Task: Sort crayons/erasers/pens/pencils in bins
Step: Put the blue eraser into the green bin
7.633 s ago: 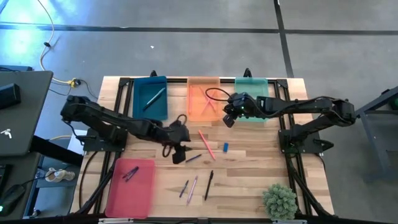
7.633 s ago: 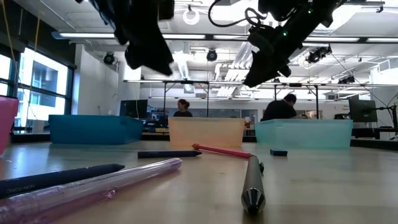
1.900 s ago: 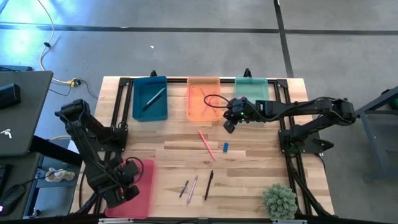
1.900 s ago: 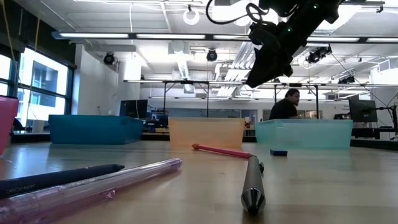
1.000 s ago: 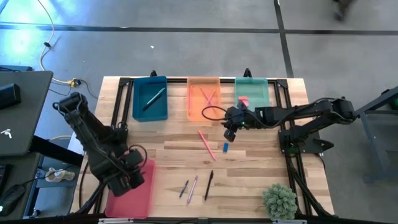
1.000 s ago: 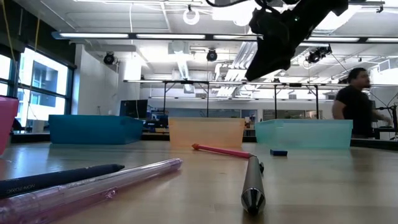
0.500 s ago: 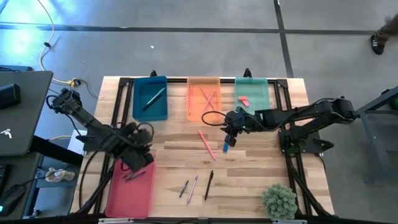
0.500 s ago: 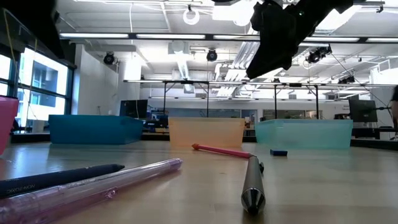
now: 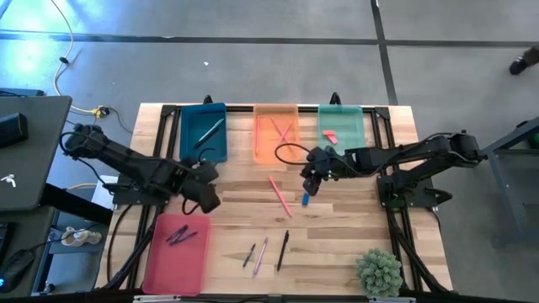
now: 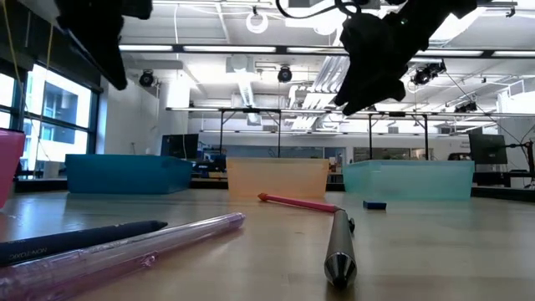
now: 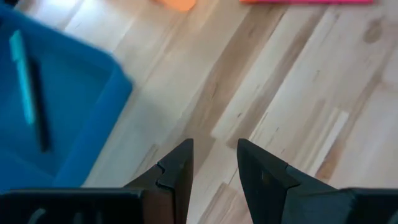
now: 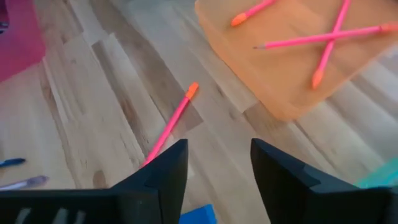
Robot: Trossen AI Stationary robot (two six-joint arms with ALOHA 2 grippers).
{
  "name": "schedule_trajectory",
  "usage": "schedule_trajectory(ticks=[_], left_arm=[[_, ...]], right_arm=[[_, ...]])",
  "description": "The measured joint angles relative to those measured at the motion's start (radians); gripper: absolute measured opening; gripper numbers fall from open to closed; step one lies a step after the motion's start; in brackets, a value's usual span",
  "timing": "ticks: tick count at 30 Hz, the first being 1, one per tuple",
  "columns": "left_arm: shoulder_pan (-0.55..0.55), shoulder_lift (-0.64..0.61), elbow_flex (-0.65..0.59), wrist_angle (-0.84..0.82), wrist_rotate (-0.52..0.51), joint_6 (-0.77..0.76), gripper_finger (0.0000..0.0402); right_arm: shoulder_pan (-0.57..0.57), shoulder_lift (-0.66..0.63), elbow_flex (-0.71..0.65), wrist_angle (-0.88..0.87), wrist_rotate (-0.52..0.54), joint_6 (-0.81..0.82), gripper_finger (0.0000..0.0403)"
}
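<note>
My left gripper (image 9: 206, 199) hangs open and empty above bare wood between the dark teal bin (image 9: 203, 133) and the pink-red bin (image 9: 177, 252); its wrist view shows the gap (image 11: 214, 149) over the planks. My right gripper (image 9: 310, 183) is open in mid-air, well above a small blue eraser (image 9: 305, 199) lying flat on the table; the eraser shows between the fingertips (image 12: 198, 215). A pink pencil (image 9: 280, 195) lies beside the eraser. The orange bin (image 9: 276, 135) holds pink pencils, and the mint bin (image 9: 341, 126) two red erasers (image 9: 329, 136).
Three pens (image 9: 261, 256) lie near the table's near edge, large in the low view (image 10: 338, 251). The teal bin holds a teal pen (image 11: 22, 78), the pink-red bin dark sticks (image 9: 179, 236). A small green plant (image 9: 377, 271) stands at the near right corner.
My left gripper has swung from above the pink-red bin toward the table's far edge and right, out over the bare wood near the teal bin. My right arm has stayed above the blue eraser.
</note>
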Motion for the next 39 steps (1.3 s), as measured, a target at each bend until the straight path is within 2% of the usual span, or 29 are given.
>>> schedule_trajectory(ticks=[3,6,8,11,19,25,30,35,39], left_arm=[[0.046,0.0,-0.042,0.108,0.054,0.106,0.011],[0.105,-0.003,-0.112,0.233,0.173,0.192,0.011],[0.146,-0.003,-0.16,0.303,0.241,0.227,0.011],[0.196,-0.003,-0.209,0.349,0.289,0.242,0.011],[0.299,-0.003,-0.226,0.405,0.256,0.372,0.011],[0.357,-0.003,-0.226,0.479,0.263,0.468,0.011],[0.375,-0.003,-0.226,0.528,0.281,0.52,0.011],[0.377,-0.002,-0.225,0.54,0.288,0.535,0.011],[0.377,-0.002,-0.225,0.542,0.288,0.553,0.011]], right_arm=[[0.0,0.0,0.0,0.001,-0.024,0.027,0.0176],[0.006,0.0,0.0,0.001,-0.029,0.027,0.0176],[0.013,0.0,0.0,0.003,-0.029,0.027,0.0177],[0.024,0.0,0.0,0.012,-0.023,0.034,0.0177],[0.032,0.0,0.001,0.077,-0.048,0.074,0.0177],[0.045,0.0,0.074,0.046,-0.046,0.079,0.0176],[0.053,0.012,0.171,-0.096,-0.015,0.131,0.0176],[0.049,0.059,0.238,-0.285,-0.009,0.302,0.0176],[0.049,0.103,0.253,-0.376,-0.054,0.437,0.0176]])
